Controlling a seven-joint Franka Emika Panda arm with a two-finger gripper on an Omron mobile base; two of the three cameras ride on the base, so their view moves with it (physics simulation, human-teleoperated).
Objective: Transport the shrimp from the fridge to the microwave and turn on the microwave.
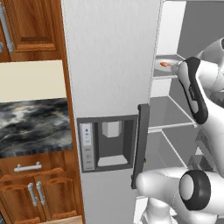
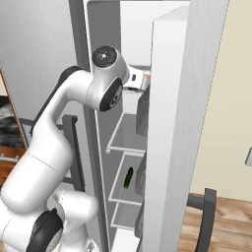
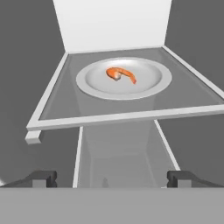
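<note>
Two dark fingertips [image 3: 43,178] of the gripper [image 3: 111,179] are seen at the bottom of the hand view, set wide apart with nothing between them. Beyond them, one grey shelf [image 3: 57,105] with a white rim is seen, and on it one round grey plate [image 3: 153,85]. One orange shrimp [image 3: 121,74] lies curled near the middle of the plate, well apart from the fingertips. Below this shelf, lower levels of the fridge [image 1: 109,61] interior are seen. In the left base view the same plate [image 1: 158,62] with the shrimp [image 1: 164,64] is found on an upper shelf, with the arm reaching toward it from the right. One dark dispenser recess [image 1: 111,142] and one dark vertical handle [image 1: 141,144] are carried on the closed door. In the right base view, one green oblong item [image 2: 128,178] is seen on a lower shelf. Wooden cabinets [image 1: 33,26] and one dark marbled counter [image 1: 35,127] stand to the left.
</note>
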